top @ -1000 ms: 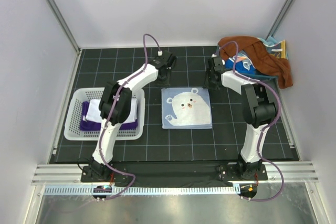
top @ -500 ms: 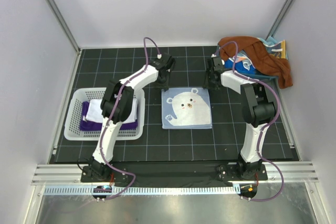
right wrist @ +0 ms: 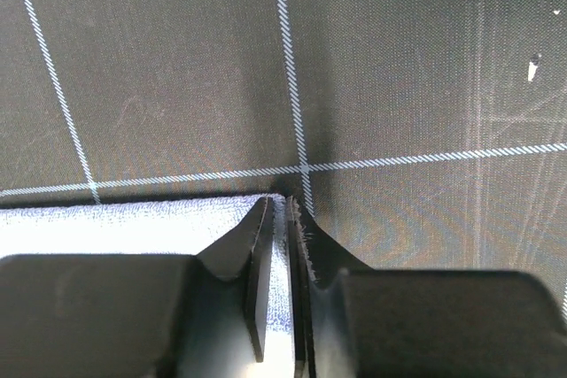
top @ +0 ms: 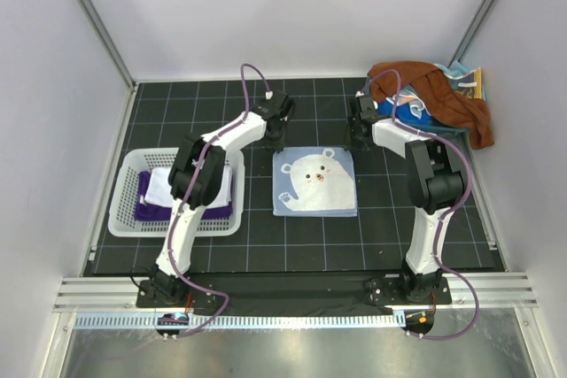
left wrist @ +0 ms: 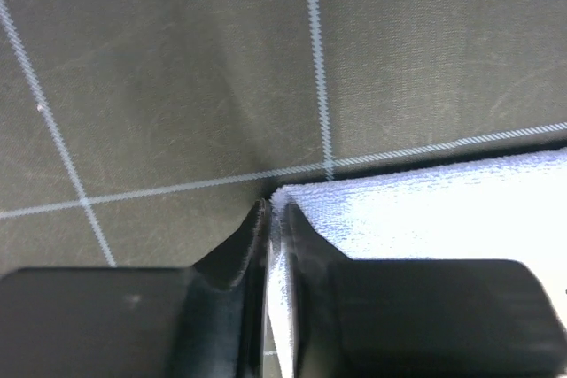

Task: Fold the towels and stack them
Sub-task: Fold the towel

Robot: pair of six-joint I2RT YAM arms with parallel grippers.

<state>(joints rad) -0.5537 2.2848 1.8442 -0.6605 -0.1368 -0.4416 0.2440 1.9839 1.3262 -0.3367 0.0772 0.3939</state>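
Observation:
A light blue towel with a white bear face [top: 314, 181] lies flat in the middle of the black grid mat. My left gripper [top: 277, 133] is at its far left corner, jaws shut on the towel's edge [left wrist: 425, 210]; cloth shows pinched between the fingers [left wrist: 252, 241]. My right gripper [top: 354, 136] is at the far right corner, shut on that corner of the towel [right wrist: 133, 223]. A white towel [top: 164, 183] on a dark purple towel [top: 146, 210] lies in the basket. A rust-brown towel [top: 438, 95] is heaped at the back right.
The white slotted basket [top: 124, 210] stands at the left of the mat. The heap at the back right also holds blue and other coloured cloths [top: 407, 111]. White walls with metal rails enclose the mat on three sides.
Both grippers have closed on the far corners of the bear towel. The arms have barely shifted, and the towel still lies flat.

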